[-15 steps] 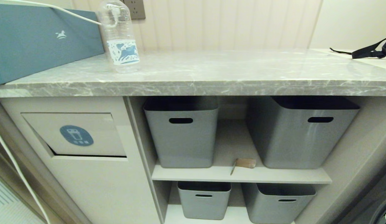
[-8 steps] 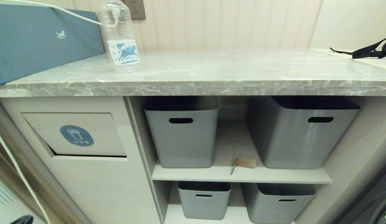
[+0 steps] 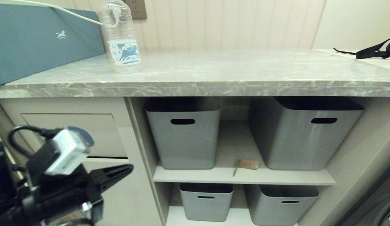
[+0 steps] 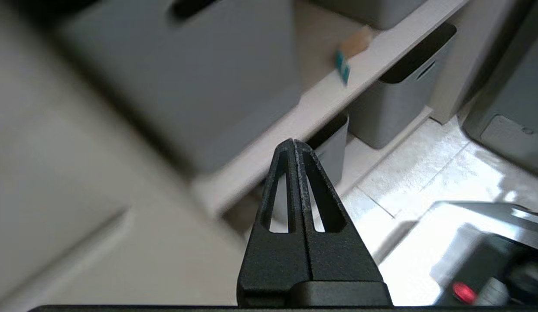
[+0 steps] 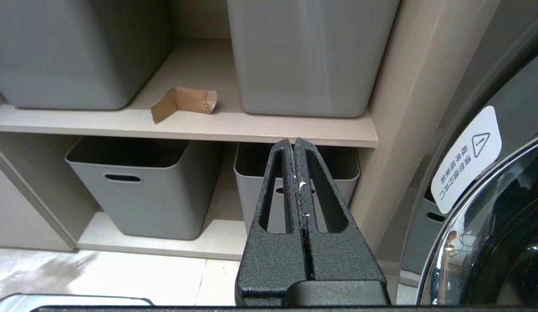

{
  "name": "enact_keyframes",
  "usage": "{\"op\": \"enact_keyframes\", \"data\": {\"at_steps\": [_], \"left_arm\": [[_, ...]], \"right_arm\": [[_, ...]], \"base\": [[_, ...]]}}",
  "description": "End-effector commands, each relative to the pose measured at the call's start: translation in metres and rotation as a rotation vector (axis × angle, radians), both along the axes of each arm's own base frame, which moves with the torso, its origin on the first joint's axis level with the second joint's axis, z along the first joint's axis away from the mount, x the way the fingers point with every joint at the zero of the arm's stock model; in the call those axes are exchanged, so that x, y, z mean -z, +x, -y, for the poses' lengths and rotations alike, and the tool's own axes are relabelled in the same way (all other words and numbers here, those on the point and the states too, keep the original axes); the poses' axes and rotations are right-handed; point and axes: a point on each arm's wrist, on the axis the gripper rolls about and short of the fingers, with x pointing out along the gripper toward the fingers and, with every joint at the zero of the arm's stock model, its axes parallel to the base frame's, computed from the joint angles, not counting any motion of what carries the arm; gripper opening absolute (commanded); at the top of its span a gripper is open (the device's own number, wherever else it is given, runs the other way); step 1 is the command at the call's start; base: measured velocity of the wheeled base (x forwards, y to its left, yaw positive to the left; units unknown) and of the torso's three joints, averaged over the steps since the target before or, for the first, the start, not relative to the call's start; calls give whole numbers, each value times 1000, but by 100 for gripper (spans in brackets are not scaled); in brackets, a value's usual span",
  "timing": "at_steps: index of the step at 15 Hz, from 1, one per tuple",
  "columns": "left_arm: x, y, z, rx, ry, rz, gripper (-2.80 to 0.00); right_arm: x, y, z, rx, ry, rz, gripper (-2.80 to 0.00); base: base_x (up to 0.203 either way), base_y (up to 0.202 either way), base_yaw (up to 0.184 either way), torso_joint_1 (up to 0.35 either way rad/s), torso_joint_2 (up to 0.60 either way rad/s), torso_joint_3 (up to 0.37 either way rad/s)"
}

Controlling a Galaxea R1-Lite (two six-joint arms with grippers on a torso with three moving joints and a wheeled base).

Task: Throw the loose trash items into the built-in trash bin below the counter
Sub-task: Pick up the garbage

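With the left gripper (image 3: 127, 171) jaws clenched empty before the bin flap (image 3: 72, 128), release them before approaching the bottle (image 3: 121, 37) on the table (image 3: 229, 75).

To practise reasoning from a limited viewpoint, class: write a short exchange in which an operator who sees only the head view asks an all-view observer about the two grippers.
Operator: Is the left gripper open?
Observer: No. The left wrist view shows its fingers pressed together, with nothing between them.
Operator: I can't see the other arm. Where is it?
Observer: The right gripper is shut too. It is in front of the shelves, near the washing machine.
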Motion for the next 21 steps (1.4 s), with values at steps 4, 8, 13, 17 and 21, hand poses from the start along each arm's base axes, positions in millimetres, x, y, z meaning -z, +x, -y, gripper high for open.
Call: {"op": "enact_keyframes", "data": {"at_steps": [4,8,13,17,21], "left_arm": [[27,74,83,289,9,35,-280],[50,62,104,384,7,-6,-280],[99,78,141,392,40,-50,-280],[151,98,170,337,68,-51,-280],[169,127,197,300,35,-1,-280]], "right_arm": [[0,0,0,-1,-1,1,-280],[0,0,0,-1,-1,1,-280],[0,0,0,-1,-1,1,-280],[0,0,0,-1,-1,1,-280],[0,0,0,-1,-1,1,-280]], "base": [[0,0,0,0,0,0],[0,0,0,0,0,0],[0,0,0,0,0,0],[0,0,0,0,0,0],[0,0,0,0,0,0]]}}
